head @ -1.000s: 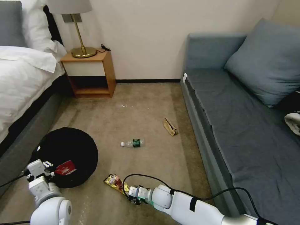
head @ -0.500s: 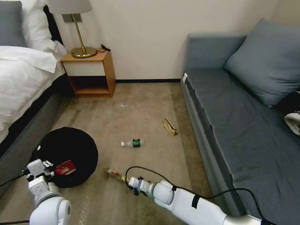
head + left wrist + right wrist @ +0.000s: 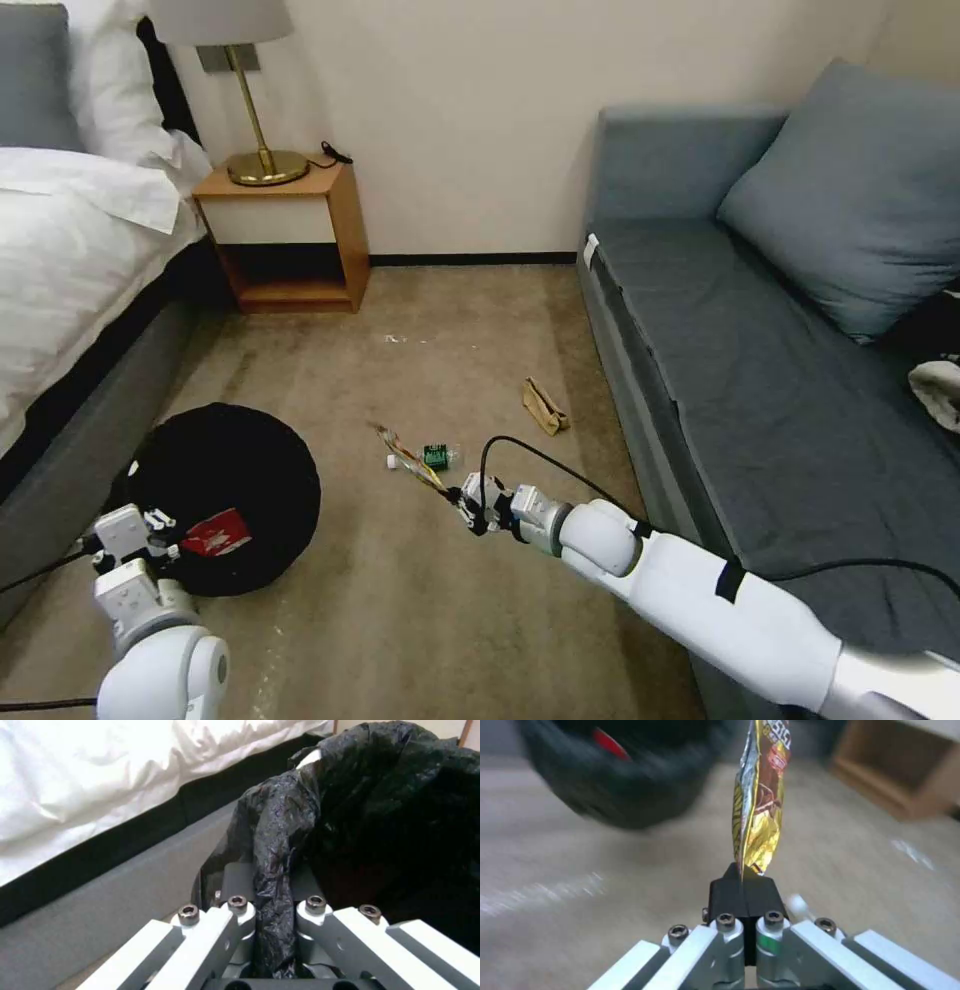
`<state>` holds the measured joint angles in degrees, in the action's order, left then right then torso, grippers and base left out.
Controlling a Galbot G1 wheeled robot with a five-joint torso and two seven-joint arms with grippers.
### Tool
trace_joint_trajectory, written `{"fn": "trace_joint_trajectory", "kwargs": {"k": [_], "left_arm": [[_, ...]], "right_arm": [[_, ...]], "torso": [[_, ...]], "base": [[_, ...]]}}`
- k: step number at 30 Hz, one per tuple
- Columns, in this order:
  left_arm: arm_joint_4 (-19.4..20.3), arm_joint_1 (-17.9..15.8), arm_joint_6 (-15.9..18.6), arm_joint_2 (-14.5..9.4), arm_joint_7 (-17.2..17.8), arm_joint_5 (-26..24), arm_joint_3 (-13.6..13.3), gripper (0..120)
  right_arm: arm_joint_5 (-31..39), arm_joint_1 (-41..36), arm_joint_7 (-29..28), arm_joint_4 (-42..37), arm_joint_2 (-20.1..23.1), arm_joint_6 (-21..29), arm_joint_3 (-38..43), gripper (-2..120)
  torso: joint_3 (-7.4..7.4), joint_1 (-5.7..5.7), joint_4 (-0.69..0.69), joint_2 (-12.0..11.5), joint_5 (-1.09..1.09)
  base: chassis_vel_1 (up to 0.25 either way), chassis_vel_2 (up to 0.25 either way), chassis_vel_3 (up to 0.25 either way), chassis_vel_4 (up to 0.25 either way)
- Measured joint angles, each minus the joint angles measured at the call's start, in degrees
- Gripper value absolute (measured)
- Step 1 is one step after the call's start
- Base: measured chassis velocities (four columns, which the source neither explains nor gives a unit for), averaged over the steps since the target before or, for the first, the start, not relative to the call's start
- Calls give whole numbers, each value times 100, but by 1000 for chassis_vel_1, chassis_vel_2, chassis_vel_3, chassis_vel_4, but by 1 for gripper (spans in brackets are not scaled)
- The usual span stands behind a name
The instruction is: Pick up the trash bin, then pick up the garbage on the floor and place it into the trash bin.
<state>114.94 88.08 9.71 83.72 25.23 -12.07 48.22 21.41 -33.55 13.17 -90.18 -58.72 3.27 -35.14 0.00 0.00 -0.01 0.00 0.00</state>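
The snack wrapper [image 3: 757, 810] hangs off the floor, pinched at one end by the right pincer [image 3: 743, 879]; light, floppy foil, likely slippery. Left pincer [image 3: 272, 915] clamps the trash bin [image 3: 230, 480] by its bag-covered rim beside the bed [image 3: 70, 260].

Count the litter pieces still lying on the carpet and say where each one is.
2: the bottle mid-floor, partly behind the snack wrapper held by the right gripper, and the brown paper scrap beside the sofa.

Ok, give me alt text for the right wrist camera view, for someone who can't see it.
The right gripper has its black jaws shut on one end of a gold-brown snack wrapper, holding it edge-on above the beige carpet. Beyond it sits the black-lined trash bin with a red packet inside, and a wooden bedside table off to one side.
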Motion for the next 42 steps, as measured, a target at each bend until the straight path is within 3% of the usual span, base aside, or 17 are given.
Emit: {"fn": "trace_joint_trajectory", "kwargs": {"k": [5,11,18,29,33,35,42], "left_arm": [[75,23,15,69,-62,18,-35,5],[169,60,26,155,-67,73,-75,5],[182,81,23,243,-70,132,-86,5],[183,63,18,291,-72,154,-91,5],[185,62,18,295,-72,160,-92,5],[185,56,18,296,-72,160,-91,5],[185,44,19,294,-72,159,-88,5]], "right_arm": [[263,450,20,-139,-367,-365,-676,0],[246,1033,-193,349,-900,-652,-1288,0],[198,1344,-205,787,-1328,-705,-1328,0],[138,1219,-242,1190,-1900,-831,-1376,0],[128,1194,-244,1209,-1930,-786,-1379,10],[124,1191,-222,1215,-1906,-734,-1379,22],[93,1115,-191,1257,-1844,-762,-1341,45]], "torso": [[0,0,1,0,-1],[0,0,1,0,-1],[0,0,1,0,-1],[0,0,1,0,-1],[0,0,1,0,-1],[0,0,1,0,-1],[0,0,0,0,0]], "base": [[0,0,0,0],[0,0,0,0],[0,0,0,0],[0,0,0,0],[0,0,0,0],[0,0,0,0],[0,0,0,0]]}}
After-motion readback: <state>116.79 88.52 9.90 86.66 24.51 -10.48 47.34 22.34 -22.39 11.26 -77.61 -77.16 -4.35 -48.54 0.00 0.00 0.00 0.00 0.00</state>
